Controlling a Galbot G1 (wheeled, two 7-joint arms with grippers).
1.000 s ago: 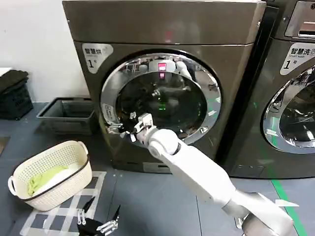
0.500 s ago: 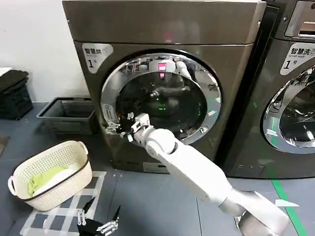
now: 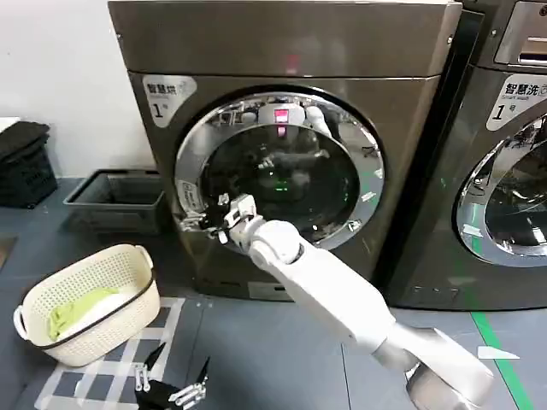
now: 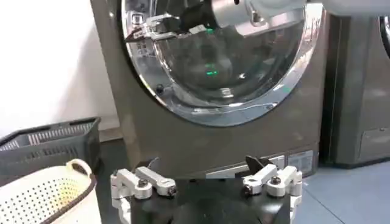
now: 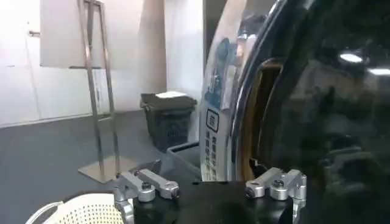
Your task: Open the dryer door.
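Dryer door [image 3: 279,175] — round, chrome-rimmed, dark glass — has our right gripper [image 3: 208,219] at its left rim, grip unclear; left gripper [image 3: 171,380] hangs open, near.

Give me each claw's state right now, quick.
Left claw: open, empty, parked low near the floor.
Right claw: open, at the dryer door rim's left edge.

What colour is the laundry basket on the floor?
The laundry basket is cream-white with a dark rim, seen best in the head view.
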